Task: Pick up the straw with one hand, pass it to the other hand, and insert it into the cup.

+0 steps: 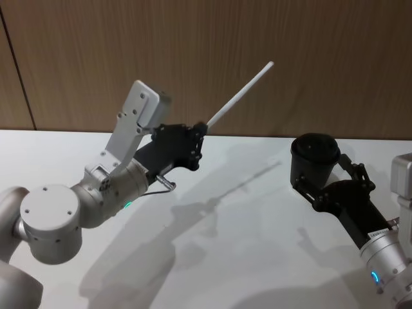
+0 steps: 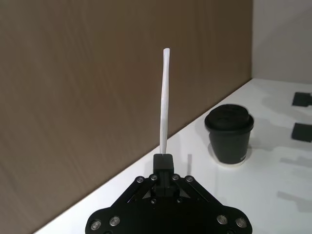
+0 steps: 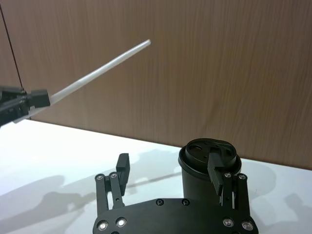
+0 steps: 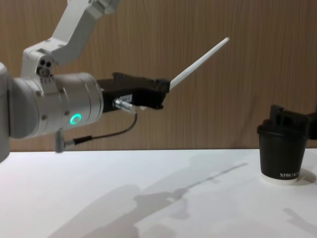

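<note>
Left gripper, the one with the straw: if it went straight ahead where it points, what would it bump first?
Probably the wooden wall, with the straw tip touching before the left gripper does. The cup sits off to the side, lower down.

Bright, even, lit from overhead. Soft grey shadows of left arm (image 1: 116,180) and straw (image 1: 241,90) spread across white table (image 1: 257,257). Small green glow on wrist ring (image 4: 75,119).
</note>
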Robot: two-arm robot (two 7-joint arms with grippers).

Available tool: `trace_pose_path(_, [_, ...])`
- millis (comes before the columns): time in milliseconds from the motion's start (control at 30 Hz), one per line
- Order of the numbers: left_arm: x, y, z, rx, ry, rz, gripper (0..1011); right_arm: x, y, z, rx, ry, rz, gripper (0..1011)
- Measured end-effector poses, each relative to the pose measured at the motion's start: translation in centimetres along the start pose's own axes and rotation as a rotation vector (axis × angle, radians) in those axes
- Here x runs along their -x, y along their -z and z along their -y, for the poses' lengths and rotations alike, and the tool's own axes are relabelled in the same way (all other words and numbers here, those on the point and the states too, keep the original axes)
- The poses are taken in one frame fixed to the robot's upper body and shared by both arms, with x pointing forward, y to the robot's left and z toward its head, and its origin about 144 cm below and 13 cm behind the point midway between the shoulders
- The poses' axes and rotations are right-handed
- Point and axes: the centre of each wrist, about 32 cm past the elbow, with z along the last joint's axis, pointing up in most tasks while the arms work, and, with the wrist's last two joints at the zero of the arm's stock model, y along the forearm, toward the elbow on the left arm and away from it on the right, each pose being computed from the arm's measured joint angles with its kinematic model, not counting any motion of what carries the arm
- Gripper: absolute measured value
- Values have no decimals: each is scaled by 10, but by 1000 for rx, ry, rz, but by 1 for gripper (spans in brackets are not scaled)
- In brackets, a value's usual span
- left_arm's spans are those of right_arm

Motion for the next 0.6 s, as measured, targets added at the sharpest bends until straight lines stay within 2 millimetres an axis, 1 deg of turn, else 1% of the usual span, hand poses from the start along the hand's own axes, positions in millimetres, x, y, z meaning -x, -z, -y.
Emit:
trace_pose_path(267, [-4, -10, 5, 76, 82, 34, 0, 0, 0, 0, 0, 0, 0, 1001])
trace_pose_path(600, [-7, -17, 7, 119, 132, 51, 0, 0, 0, 0, 0, 0, 0, 1001])
